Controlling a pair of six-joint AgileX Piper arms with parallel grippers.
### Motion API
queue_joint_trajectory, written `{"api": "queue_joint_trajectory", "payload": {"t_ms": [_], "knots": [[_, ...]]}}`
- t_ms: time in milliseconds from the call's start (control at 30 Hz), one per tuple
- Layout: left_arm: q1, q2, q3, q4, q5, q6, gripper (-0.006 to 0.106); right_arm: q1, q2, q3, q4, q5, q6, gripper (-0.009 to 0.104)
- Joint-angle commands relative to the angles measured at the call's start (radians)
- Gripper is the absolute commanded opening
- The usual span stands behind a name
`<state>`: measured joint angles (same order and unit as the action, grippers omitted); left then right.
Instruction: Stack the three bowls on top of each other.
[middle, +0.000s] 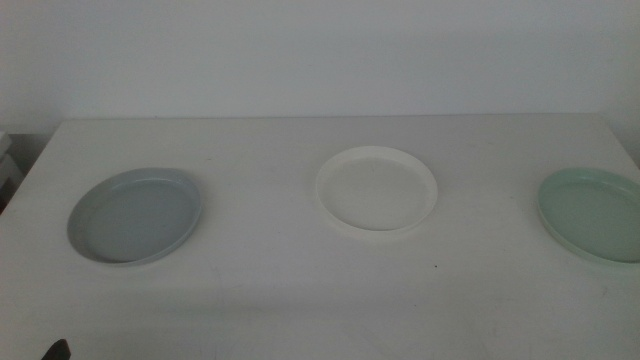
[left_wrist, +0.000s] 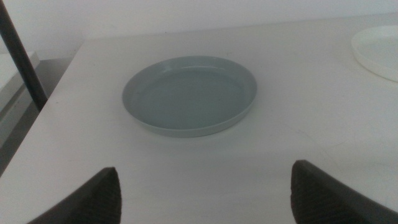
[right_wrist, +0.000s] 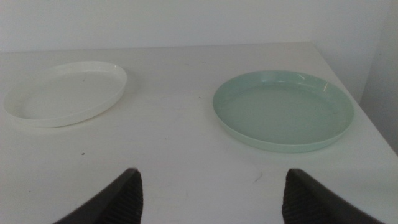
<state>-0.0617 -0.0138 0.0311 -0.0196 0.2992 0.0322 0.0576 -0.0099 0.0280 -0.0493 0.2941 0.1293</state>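
Note:
Three bowls lie apart on the white table (middle: 270, 270). The grey-blue bowl (middle: 135, 215) is at the left, the cream-white bowl (middle: 376, 189) in the middle, the mint green bowl (middle: 596, 213) at the right edge. My left gripper (left_wrist: 205, 193) is open and empty, held back from the grey-blue bowl (left_wrist: 189, 94); the cream-white bowl's rim (left_wrist: 379, 53) also shows there. My right gripper (right_wrist: 211, 196) is open and empty, held back from the mint green bowl (right_wrist: 283, 110), with the cream-white bowl (right_wrist: 65, 93) beside it. In the middle view only a dark tip (middle: 55, 350) shows at the bottom left.
A pale wall (middle: 320, 50) stands behind the table. The table's left edge (left_wrist: 37, 124) drops off beside a dark bar (left_wrist: 22, 59). The table's right edge (right_wrist: 367, 118) runs close to the green bowl.

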Motion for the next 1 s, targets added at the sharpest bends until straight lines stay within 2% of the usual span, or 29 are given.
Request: {"api": "queue_joint_trajectory", "payload": {"t_ms": [0, 533, 700, 833, 967], "knots": [[0.001, -0.013, -0.005, 0.0, -0.078, -0.008, 0.105, 0.002, -0.015, -0.03, 0.004, -0.064, -0.009, 0.057], [0.001, -0.013, -0.005, 0.0, -0.078, -0.008, 0.105, 0.002, 0.367, -0.443, -0.011, 0.133, -0.009, 0.057], [0.001, -0.013, -0.005, 0.0, -0.078, -0.008, 0.105, 0.002, 0.552, -0.644, 0.066, 0.271, 0.008, 0.057], [0.001, -0.013, -0.005, 0.0, -0.078, -0.008, 0.105, 0.035, 0.738, -0.839, 0.112, 0.403, -0.11, 0.057], [0.001, -0.013, -0.005, 0.0, -0.078, -0.008, 0.105, 0.1, 0.926, -1.018, 0.152, 0.428, -0.171, 0.057]]}}
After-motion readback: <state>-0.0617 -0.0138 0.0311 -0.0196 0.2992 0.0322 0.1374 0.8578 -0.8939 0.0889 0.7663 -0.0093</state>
